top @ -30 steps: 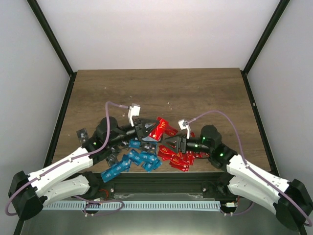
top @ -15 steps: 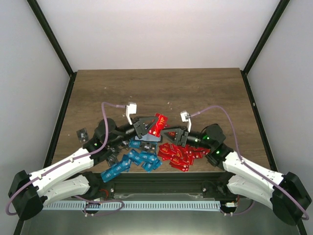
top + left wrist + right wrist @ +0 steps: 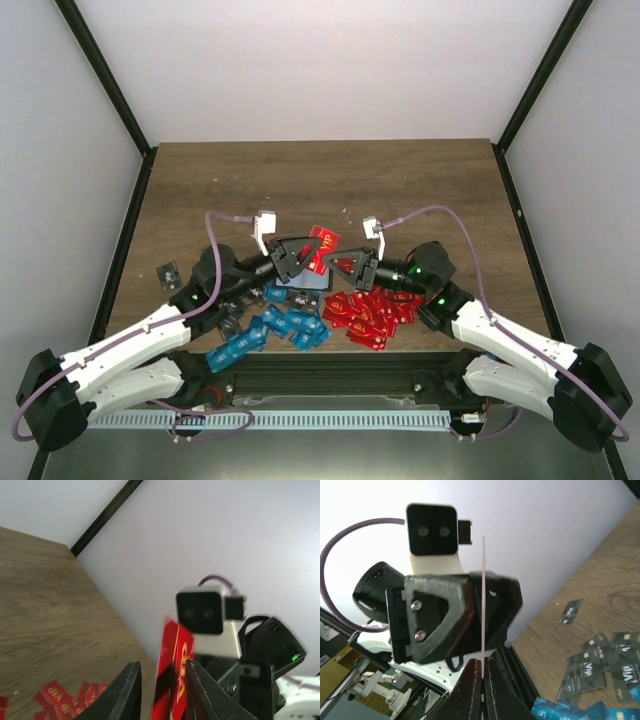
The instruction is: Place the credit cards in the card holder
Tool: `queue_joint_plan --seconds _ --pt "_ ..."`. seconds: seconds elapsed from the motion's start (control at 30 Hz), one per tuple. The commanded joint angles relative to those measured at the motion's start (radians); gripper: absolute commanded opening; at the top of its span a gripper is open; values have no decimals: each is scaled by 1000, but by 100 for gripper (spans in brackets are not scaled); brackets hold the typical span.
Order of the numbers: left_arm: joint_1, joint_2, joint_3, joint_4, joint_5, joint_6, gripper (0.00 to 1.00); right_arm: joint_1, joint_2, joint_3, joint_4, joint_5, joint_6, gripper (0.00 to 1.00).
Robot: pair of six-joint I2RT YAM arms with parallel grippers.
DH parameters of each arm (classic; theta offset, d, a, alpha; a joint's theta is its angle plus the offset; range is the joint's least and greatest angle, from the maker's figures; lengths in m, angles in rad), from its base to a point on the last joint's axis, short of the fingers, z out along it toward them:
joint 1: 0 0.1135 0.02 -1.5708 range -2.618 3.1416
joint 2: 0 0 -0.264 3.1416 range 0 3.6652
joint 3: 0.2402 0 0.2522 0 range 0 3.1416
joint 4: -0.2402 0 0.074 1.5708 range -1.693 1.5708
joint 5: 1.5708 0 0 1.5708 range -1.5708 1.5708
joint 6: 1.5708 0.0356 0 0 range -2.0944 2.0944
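One red credit card [image 3: 322, 243] is held upright above the table between both grippers. My right gripper [image 3: 337, 266] is shut on its lower edge; in the right wrist view the card [image 3: 483, 605] shows edge-on, rising from the right gripper [image 3: 483, 661]. My left gripper [image 3: 301, 258] stands slightly open around the same card [image 3: 175, 650], with a gap at its left finger [image 3: 127, 690]. A blue-grey part of the card holder [image 3: 299, 296] shows on the table below the grippers. More credit cards lie in red [image 3: 372, 312], blue [image 3: 275, 330] and dark [image 3: 232, 305] heaps.
A single dark card [image 3: 169, 274] lies apart at the left. The heaps sit close to the table's near edge [image 3: 320, 352]. In the right wrist view, dark cards [image 3: 600, 665] and blue cards [image 3: 570, 712] lie on the wood. Loose red cards [image 3: 60, 700] show in the left wrist view.
My right gripper rose to the raised red card and shut on it. My left gripper's jaws have loosened from shut to slightly open around the card.
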Motion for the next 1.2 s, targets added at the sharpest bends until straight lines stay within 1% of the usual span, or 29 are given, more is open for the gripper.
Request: queue_joint_plan --seconds 0.0,0.03,0.07,0.1,0.17,0.27,0.33,0.47,0.53,0.63,0.73,0.87,0.93,1.17 --pt "-4 -25 -22 -83 -43 50 40 1 -3 87 -202 80 -85 1" --pt "-2 -32 -25 -110 -62 64 48 -1 -2 99 -259 96 -98 1" --pt "0 -41 -26 -148 -87 76 53 -6 3 109 -310 115 -109 1" --pt "1 -49 -27 -189 -120 89 55 -12 13 121 -372 133 -112 1" --pt "6 -63 -24 -286 -205 102 57 -23 50 150 -471 170 -108 1" --pt "23 -58 -16 -418 -305 142 57 -35 123 172 -523 177 -84 1" --pt "40 -38 -11 -478 -336 160 56 -37 187 197 -553 184 -71 1" --pt "57 44 23 -584 -358 206 50 -37 347 275 -613 171 -70 1" --pt "62 104 45 -628 -367 218 43 -36 436 315 -625 154 -75 1" --pt "76 180 62 -646 -365 226 30 -37 527 365 -635 142 -78 1" --pt "105 239 74 -645 -348 240 26 -38 602 409 -641 137 -81 1" --pt "155 327 96 -642 -301 264 19 -43 683 465 -663 121 -91 1" --pt "174 362 104 -632 -273 275 17 -48 708 486 -677 126 -99 1" --pt "210 471 133 -611 -222 295 7 -80 747 491 -698 140 -125 1"
